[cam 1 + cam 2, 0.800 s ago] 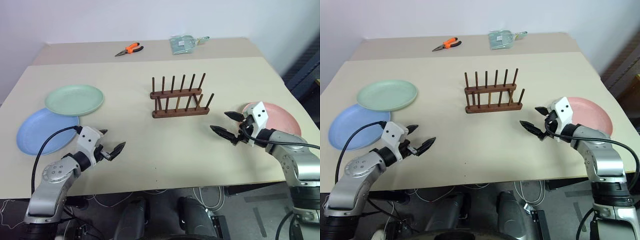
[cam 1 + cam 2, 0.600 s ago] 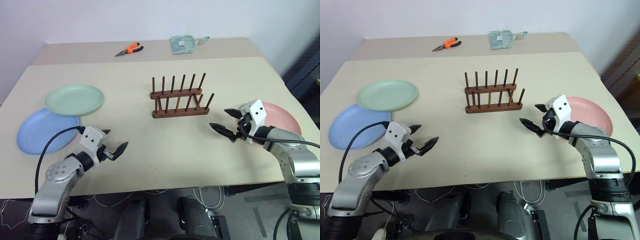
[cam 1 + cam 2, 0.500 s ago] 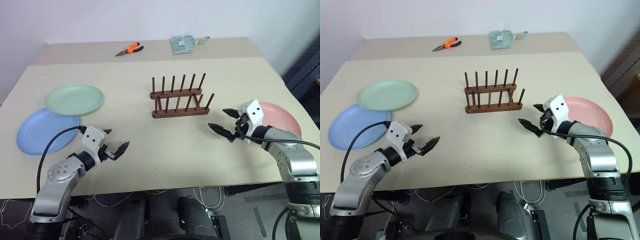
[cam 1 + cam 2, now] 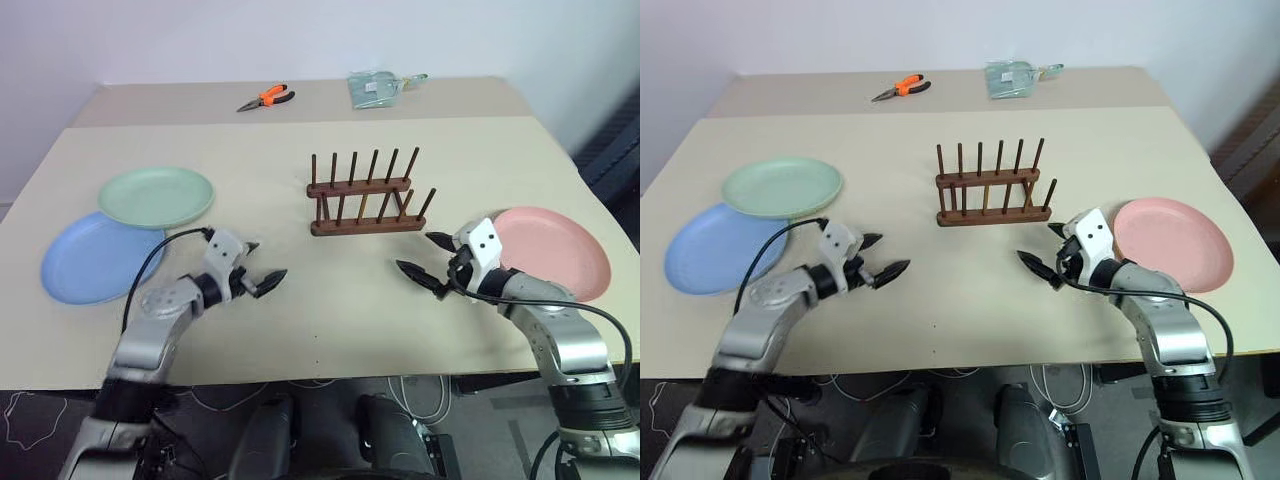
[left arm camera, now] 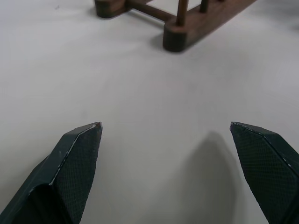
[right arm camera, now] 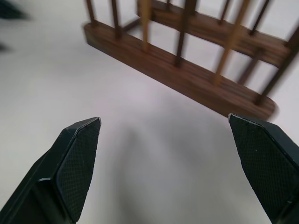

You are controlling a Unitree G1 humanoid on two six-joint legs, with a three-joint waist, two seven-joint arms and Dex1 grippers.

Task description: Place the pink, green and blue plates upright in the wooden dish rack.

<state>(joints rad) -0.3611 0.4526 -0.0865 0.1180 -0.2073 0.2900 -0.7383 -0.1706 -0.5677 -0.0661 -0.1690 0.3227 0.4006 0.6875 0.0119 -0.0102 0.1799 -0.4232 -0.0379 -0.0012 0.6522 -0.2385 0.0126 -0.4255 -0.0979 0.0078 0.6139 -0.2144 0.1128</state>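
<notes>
Both end effectors, left [image 4: 260,279] and right [image 4: 428,262], spread and empty. Pink plate [image 4: 555,252], green plate [image 4: 156,196] and blue plate [image 4: 90,257] lie flat beside the rack [image 4: 366,196]; we expect shallow rims to slip.

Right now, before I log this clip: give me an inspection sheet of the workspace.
Surface: beige table, a second table butted against its far edge.
Job's things: rack mid-table, no plates in it; green plate overlapping the blue plate on the left, both flat; pink plate flat on the right.
Clutter: orange pliers and a clear bag on the far table.
Grippers: left gripper and right gripper open, holding nothing, above the table, short of the rack.
Cables: black cable looped at the left arm, another along the right arm; loose wires under the table.
Surroundings: plain wall behind.
</notes>
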